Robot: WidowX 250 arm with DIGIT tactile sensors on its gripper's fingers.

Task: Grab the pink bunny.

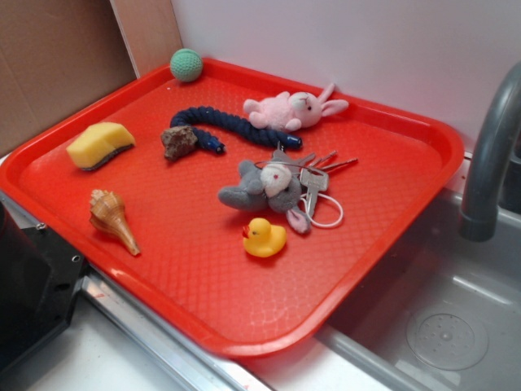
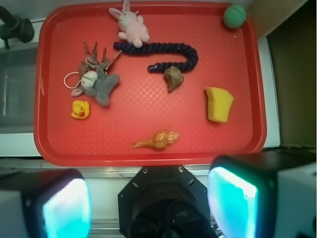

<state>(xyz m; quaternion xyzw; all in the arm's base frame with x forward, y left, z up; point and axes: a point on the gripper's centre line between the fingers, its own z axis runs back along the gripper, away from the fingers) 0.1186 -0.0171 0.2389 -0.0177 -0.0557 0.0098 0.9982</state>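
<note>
The pink bunny I'm after is a small pale-pink plush with a white face and long pink ears — lying on its side near the far edge of the red tray, just beyond the dark-blue rope.

Tray holds everything. Bunny at far edge, rope just nearer. Plush with keys mid-tray, duck nearer. Sponge, shell left; ball far-left corner.
</note>
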